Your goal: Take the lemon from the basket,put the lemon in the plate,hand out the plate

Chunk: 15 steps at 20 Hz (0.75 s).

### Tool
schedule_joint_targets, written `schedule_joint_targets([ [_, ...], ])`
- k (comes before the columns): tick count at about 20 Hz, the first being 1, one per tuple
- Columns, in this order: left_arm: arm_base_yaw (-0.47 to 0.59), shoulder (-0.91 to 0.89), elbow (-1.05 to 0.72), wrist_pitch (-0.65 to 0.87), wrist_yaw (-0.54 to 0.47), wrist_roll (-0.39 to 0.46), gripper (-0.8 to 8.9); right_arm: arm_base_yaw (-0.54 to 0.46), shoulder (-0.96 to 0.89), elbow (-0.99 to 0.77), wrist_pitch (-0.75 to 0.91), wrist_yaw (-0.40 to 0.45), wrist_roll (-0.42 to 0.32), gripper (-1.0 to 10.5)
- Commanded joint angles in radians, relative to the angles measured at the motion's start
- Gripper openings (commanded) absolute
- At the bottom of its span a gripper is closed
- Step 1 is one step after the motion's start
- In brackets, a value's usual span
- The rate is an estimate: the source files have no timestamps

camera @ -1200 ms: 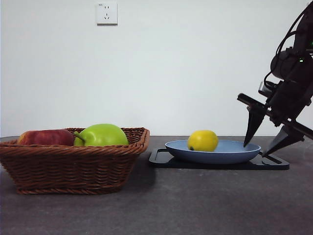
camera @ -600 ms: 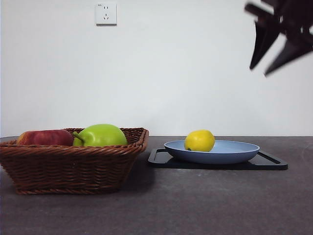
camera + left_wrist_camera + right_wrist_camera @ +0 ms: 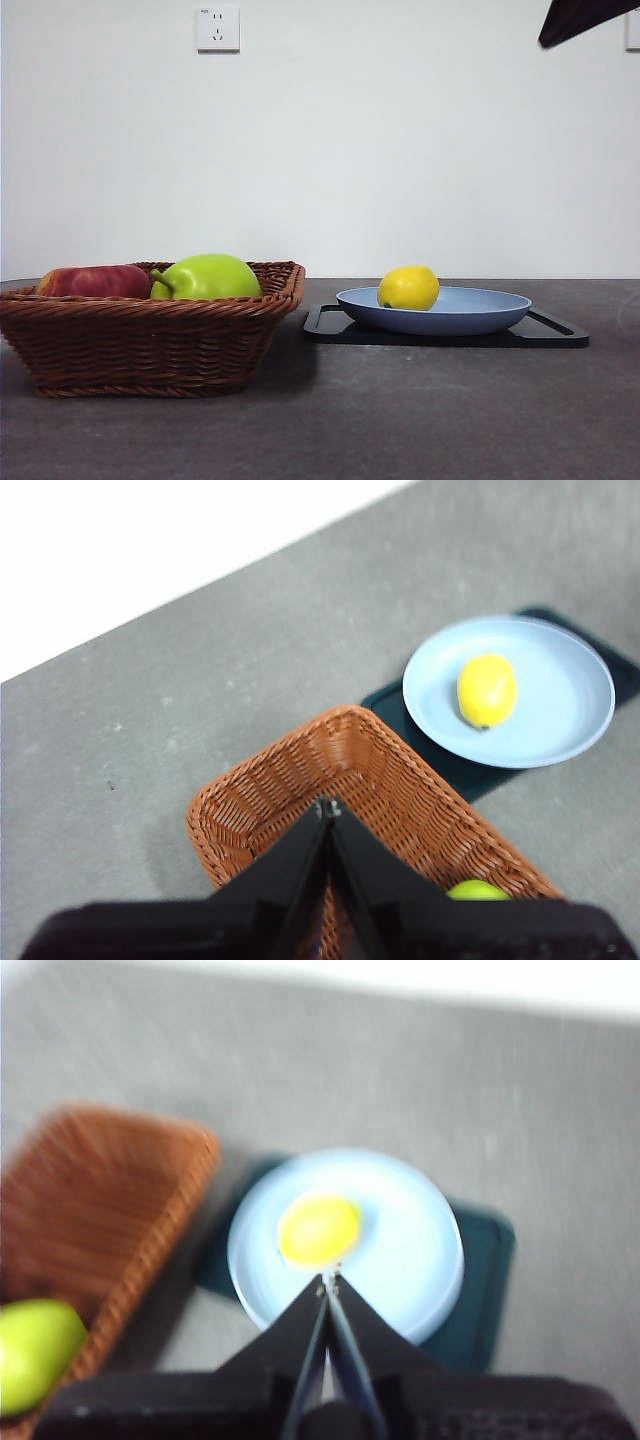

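Basket [image 3: 150, 325] lower left, nearest, holding green fruit [image 3: 208, 277] and red apple [image 3: 92, 281]. Beyond, centre-right: lemon [image 3: 408, 288] already in plate [image 3: 470, 312] on black tray [image 3: 555, 335], ready for handing out. Right gripper [image 3: 328, 1282] high above, jaws closed, empty. Left gripper [image 3: 325, 808] likewise closed over basket.
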Motion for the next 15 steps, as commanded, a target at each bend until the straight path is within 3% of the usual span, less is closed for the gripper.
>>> schedule_joint_targets([
  [1,0.027,-0.094,-0.140,0.150,0.010,-0.050,0.06,0.026,-0.132,-0.151,0.171,0.008,-0.008,0.0],
  [3,0.053,-0.198,-0.280,0.249,0.008,-0.080,0.06,0.047,-0.242,-0.270,0.251,0.052,-0.004,0.0],
  [7,0.071,-0.360,-0.473,0.295,0.006,-0.114,0.06,0.076,-0.385,-0.414,0.283,0.111,0.002,0.0],
  [15,0.071,-0.423,-0.537,0.245,0.003,-0.116,0.09,0.077,-0.394,-0.438,0.278,0.107,0.060,0.0],
])
